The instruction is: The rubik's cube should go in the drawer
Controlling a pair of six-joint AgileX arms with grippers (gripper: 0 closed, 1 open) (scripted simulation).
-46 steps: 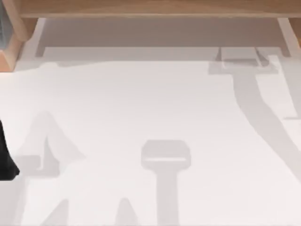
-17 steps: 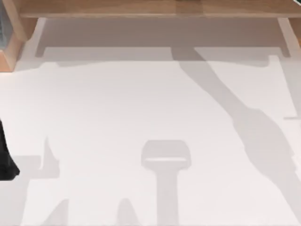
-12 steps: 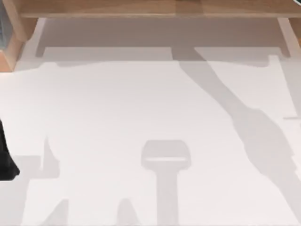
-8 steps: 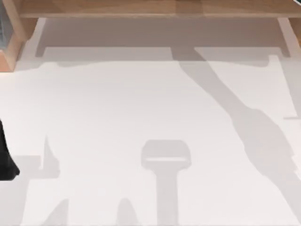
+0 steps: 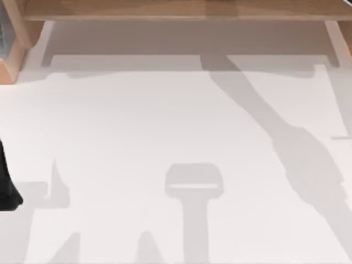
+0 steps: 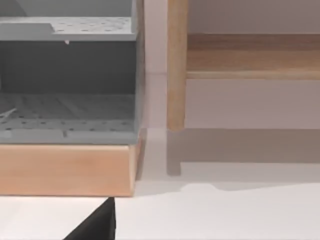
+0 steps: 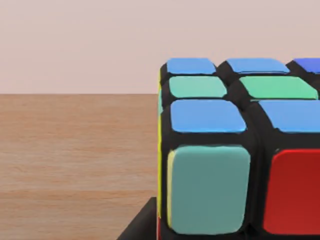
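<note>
The rubik's cube [image 7: 235,150] sits very close in the right wrist view, with blue, green, teal and red tiles, above a wooden surface [image 7: 75,160]. A black bit of my right gripper's finger [image 7: 142,225] lies against the cube's lower edge, and the gripper is shut on the cube. The drawer [image 6: 67,112] is a grey perforated box in a wooden frame, seen in the left wrist view and at the top view's far left corner [image 5: 4,34]. My left arm [image 5: 6,190] is parked at the table's left edge.
A long wooden shelf [image 5: 181,10] runs along the table's far side, on a wooden leg [image 6: 176,70] beside the drawer. The white table [image 5: 165,121] carries the arms' shadows, the right arm's reaching up to the shelf.
Since 2.8 s ago the right arm's shadow has swung left and up to the wooden shelf. Over the last second it has barely moved. The left arm is still.
</note>
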